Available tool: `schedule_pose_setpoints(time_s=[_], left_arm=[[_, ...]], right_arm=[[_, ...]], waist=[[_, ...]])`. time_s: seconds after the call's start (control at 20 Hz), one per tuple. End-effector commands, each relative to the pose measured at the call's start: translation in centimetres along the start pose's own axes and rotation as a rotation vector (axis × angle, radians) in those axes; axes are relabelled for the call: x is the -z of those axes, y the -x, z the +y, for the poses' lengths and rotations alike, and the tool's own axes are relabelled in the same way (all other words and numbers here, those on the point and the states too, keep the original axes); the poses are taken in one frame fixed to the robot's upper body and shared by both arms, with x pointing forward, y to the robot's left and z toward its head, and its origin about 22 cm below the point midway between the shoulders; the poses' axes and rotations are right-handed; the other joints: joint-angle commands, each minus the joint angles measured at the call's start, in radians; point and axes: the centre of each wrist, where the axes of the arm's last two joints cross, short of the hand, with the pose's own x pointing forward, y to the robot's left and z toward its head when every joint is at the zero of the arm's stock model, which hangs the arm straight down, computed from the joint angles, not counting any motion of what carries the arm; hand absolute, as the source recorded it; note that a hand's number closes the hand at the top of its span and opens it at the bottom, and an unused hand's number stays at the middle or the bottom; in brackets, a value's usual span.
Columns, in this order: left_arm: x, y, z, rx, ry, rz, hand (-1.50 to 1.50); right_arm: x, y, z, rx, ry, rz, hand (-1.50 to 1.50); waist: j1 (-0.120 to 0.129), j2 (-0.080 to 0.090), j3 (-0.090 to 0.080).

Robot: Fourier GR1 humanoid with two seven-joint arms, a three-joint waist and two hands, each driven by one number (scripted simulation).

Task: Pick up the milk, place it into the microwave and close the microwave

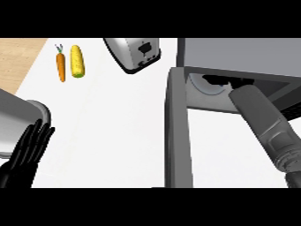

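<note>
Resting at the table's (114,132) near left corner: left hand (24,154), fingers straight and together, pointing up, holding nothing. Just beside it at the left edge, a grey metal object (9,117) with a round rim.

Near right: the right forearm (270,128) runs from the near edge into the microwave (244,53). The microwave door (177,132) is open, swung out toward the near edge.

Inside the cavity: right hand (221,81) shows only as dark shapes at the opening; cannot tell whether it is clamped on anything. A pale rounded shape (208,89) sits just beside it. Milk not identifiable with certainty; if present, it is in the cavity by the hand.

Far edge: toaster (134,54) left of the microwave, tilted. Far left corner: corn (77,62) and carrot (61,66) side by side.
</note>
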Motion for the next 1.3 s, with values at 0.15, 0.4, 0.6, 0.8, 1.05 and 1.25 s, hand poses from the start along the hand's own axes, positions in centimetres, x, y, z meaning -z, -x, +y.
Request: schedule_pose_setpoints(time_s=[0.15,0.4,0.6,0.8,1.05,1.25], left_arm=[[-0.2,0.6,-0.6,-0.028,0.015,-0.012,-1.5],[0.8,0.1,-1.2,-0.024,0.058,-0.037,-1.5],[0.0,-0.6,-1.1,-0.021,0.046,-0.037,-1.5],[-0.1,0.2,-2.4,-0.029,0.058,-0.019,-1.5],[1.4,0.2,-2.4,-0.028,0.074,-0.016,-1.5],[-1.4,1.3,-3.6,-0.03,0.078,-0.013,-1.5]], right_arm=[[-1.4,-0.3,1.4,0.153,-0.065,-0.041,-1.5],[-2.6,-0.1,2.3,0.264,-0.064,-0.034,-1.5],[-3.8,2.1,2.0,0.342,-0.054,-0.013,-1.5],[-5.3,3.8,2.1,0.402,-0.082,0.033,-1.5],[-6.7,4.7,2.4,0.463,-0.08,0.042,-1.5],[-10.7,6.5,3.7,0.56,-0.133,0.038,-1.5]], waist=[[-0.015,-0.008,0.0],[-0.029,-0.01,0.001],[-0.046,-0.024,-0.001],[-0.051,-0.026,-0.001],[-0.073,-0.032,-0.002],[-0.076,-0.038,-0.003]])
